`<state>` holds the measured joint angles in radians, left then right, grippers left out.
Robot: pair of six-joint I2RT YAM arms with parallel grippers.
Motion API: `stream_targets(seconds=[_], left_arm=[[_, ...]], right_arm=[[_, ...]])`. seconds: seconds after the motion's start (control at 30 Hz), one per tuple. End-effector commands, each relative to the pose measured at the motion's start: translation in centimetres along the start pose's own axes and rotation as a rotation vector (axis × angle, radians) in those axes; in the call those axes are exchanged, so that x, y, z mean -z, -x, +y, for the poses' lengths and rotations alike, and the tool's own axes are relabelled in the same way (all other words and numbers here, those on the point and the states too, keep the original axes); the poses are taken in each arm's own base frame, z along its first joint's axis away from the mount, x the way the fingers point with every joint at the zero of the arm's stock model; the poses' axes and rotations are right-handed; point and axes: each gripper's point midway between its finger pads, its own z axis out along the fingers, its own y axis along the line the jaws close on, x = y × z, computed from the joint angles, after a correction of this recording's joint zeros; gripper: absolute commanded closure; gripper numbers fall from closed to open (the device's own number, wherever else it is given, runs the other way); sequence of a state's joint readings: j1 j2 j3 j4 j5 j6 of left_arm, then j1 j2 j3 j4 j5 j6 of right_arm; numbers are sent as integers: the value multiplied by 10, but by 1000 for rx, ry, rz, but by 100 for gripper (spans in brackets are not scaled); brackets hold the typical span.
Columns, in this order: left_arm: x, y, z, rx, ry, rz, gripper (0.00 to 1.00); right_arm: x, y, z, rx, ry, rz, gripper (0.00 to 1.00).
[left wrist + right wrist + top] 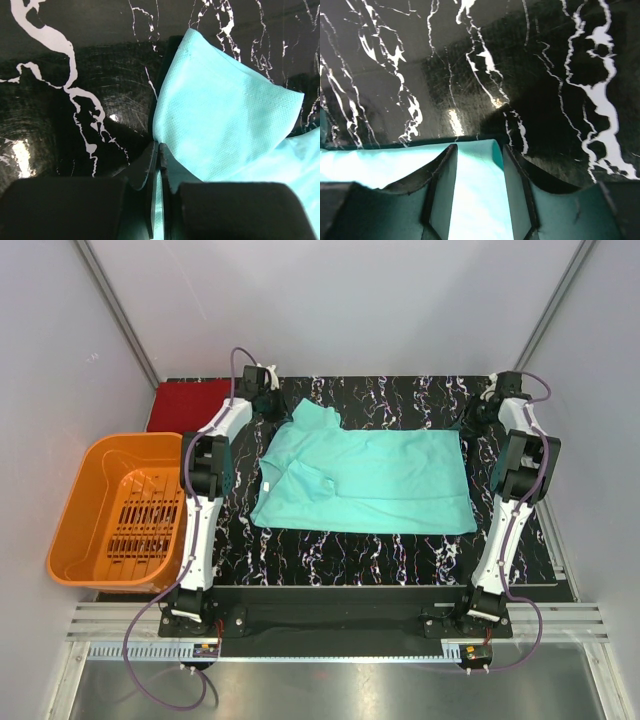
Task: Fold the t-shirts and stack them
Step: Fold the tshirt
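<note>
The light teal-green t-shirt [370,475] lies partly folded on the black marbled table [330,555]. My left gripper [268,390] is at its far left sleeve. In the left wrist view the left gripper [159,145] is shut on a thin fold of the teal t-shirt [220,115], whose sleeve stands up off the table. My right gripper [487,405] is at the shirt's far right corner. There the right gripper [479,146] stands open, the teal corner [470,200] lying between its fingers [442,170]. The dark red t-shirt [190,405] lies at the table's far left corner, partly behind the left arm.
An orange slatted basket [100,480] stands off the table's left side, beside the left arm. Grey walls close in at the back and on both sides. Black tabletop shows in front of the teal shirt.
</note>
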<state>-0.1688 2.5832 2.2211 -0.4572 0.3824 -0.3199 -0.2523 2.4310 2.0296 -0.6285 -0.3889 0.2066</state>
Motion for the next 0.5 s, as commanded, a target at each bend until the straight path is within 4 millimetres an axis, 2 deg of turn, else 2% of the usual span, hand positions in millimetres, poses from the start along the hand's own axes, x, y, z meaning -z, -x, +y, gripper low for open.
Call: stream_targets(seconds=[0.0, 0.13, 0.2, 0.23, 0.27, 0.3, 0.47], left_arm=[[12, 11, -12, 3, -48, -24, 94], [16, 16, -16, 15, -67, -36, 100], [20, 22, -17, 14, -79, -53, 100], [26, 28, -21, 3, -80, -75, 100], [29, 32, -22, -5, -82, -90, 100], [33, 36, -24, -14, -83, -103, 100], [67, 67, -49, -40, -123, -193, 100]], right_arm=[[-6, -10, 4, -14, 32, 47, 53], [-8, -7, 3, -14, 31, 40, 64], [-8, -4, 2, -12, 18, 30, 74], [-6, 2, 3, -9, 17, 15, 80], [-5, 5, 4, -9, 14, 7, 94], [-3, 8, 5, -9, 16, 1, 100], [10, 22, 19, -19, 43, -35, 100]])
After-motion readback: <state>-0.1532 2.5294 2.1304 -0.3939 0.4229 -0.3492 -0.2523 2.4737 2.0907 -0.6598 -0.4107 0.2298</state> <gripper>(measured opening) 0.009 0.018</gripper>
